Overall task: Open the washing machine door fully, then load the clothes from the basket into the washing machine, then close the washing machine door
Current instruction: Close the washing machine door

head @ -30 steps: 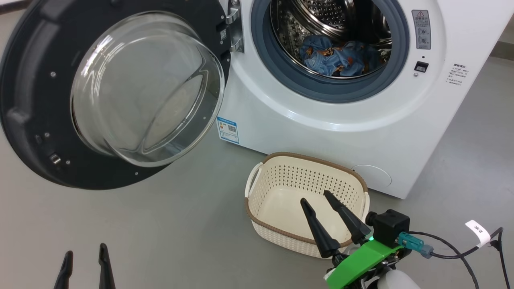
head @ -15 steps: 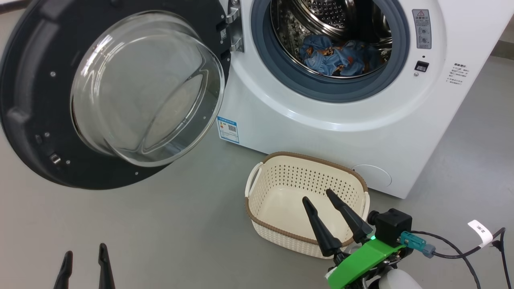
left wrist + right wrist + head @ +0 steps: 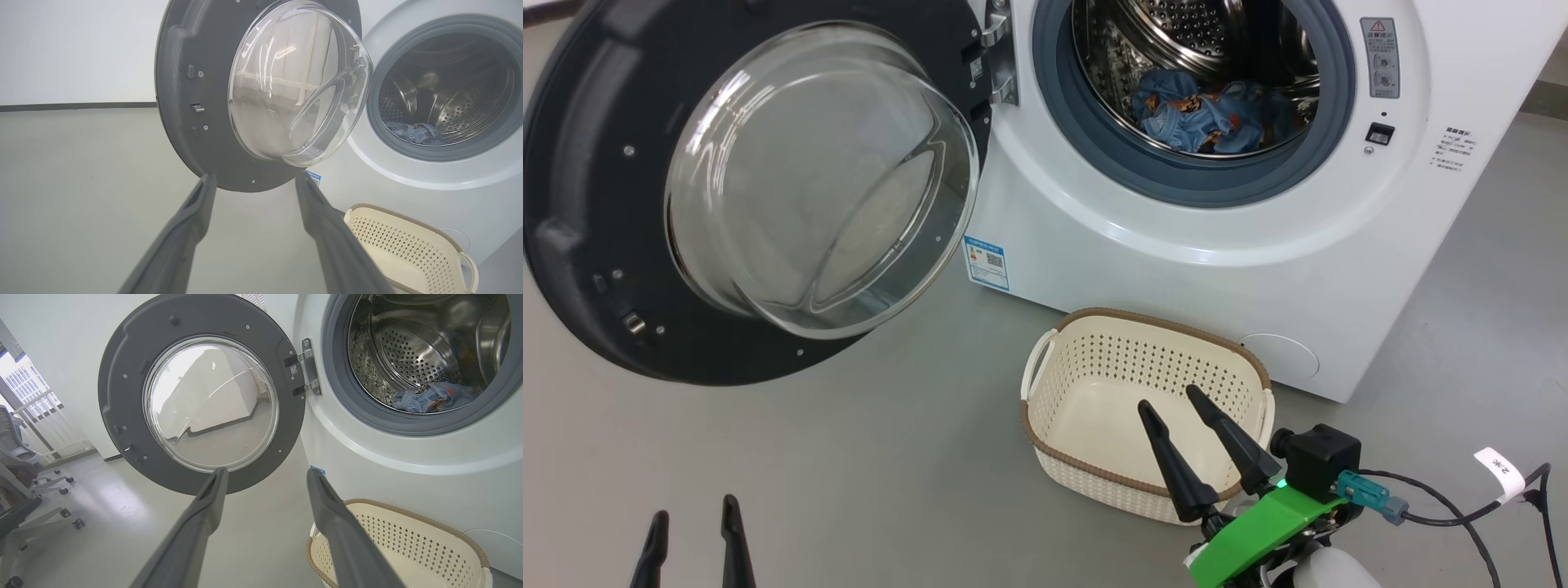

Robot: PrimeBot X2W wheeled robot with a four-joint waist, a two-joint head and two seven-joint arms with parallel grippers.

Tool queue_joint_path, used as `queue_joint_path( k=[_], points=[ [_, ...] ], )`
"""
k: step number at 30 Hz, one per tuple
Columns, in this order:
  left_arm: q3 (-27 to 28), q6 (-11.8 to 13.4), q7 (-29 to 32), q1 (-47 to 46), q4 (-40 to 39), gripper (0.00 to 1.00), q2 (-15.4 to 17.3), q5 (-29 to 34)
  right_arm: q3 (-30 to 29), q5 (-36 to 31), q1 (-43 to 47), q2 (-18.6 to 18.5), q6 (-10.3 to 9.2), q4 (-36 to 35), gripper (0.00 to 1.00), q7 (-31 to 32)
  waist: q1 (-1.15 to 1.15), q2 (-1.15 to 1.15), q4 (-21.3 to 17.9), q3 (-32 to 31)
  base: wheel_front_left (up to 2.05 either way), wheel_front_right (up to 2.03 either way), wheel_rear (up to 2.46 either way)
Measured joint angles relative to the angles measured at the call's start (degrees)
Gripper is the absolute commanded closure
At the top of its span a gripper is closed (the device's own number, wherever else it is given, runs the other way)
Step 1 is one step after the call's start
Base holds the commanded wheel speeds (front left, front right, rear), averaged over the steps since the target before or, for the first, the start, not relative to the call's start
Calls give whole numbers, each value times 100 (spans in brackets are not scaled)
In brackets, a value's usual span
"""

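The right gripper (image 3: pixel 1168 398) hangs with its two dark fingers spread and nothing between them, tips over the near side of the basket (image 3: pixel 1045 425), whose bare cream bottom shows beneath them. Ahead of and above this gripper stands the washing machine (image 3: pixel 1176 269), the clothes (image 3: pixel 1209 114) lying in its steel drum (image 3: pixel 1176 33). The left gripper (image 3: pixel 694 508), likewise spread and holding nothing, sits low over the grey floor (image 3: pixel 849 457), with the washing machine door (image 3: pixel 596 204) swung wide open above and ahead of it, well apart.

One washing machine (image 3: pixel 1176 269), one basket (image 3: pixel 1086 483) — one left gripper (image 3: pixel 695 507), one right gripper (image 3: pixel 1170 397).
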Motion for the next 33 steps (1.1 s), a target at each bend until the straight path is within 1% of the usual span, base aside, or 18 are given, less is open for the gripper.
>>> queue_joint_path(
  k=[3,4,5,6,9,12,16,18,21,22,25,27,29,33],
  points=[
    [2,41,0,0,-1,0,0,-1,-2,0,0,1,0,0,0,0,0,0,-1,7,0,0,0],
    [-3,38,0,0,-1,22,0,-3,-9,0,0,1,0,-1,0,0,0,0,-2,12,0,0,0],
    [-5,37,0,0,-1,90,0,-2,-13,0,1,0,0,-1,0,0,0,0,-2,19,0,0,0],
    [-4,36,0,0,-1,100,0,-2,-15,-1,1,0,0,-1,0,0,0,0,-2,27,0,0,0],
    [35,27,0,-4,-26,100,-3,1,-20,-16,9,0,0,-1,0,0,0,0,-1,54,0,0,0],
    [315,-99,0,-20,-104,100,-1,-160,-62,-27,21,0,0,-9,0,0,0,0,-3,124,0,0,0],
    [661,-220,0,-171,-120,100,257,-152,-194,-190,25,-1,0,-32,0,0,0,0,-8,244,0,0,0],
    [855,-232,0,-327,-126,100,390,-162,-237,-312,36,-3,0,-36,0,0,0,0,-8,325,0,0,0],
    [1146,-294,-1,-616,-147,100,475,-307,-357,-467,79,-1,0,-66,0,0,0,0,-4,472,0,0,0],
    [1236,-360,-1,-729,-121,100,537,-391,-405,-524,81,-10,0,-75,0,0,0,0,-2,527,0,0,0],
    [1545,-501,-1,-1196,46,100,762,-739,-489,-638,96,-46,0,-132,0,0,0,0,6,705,0,0,0],
    [1842,-587,-1,-1636,211,100,822,-1268,-499,-693,103,-83,0,-148,0,0,0,0,7,831,0,0,0],
    [2151,-646,12,-2047,409,100,949,-1788,-490,-779,103,-135,0,-153,0,0,0,0,-8,956,0,0,0],
    [2535,-730,197,-2724,886,100,1443,-2416,-460,-836,52,-256,0,-175,0,3,0,0,-90,1185,0,0,0]
  ],
)
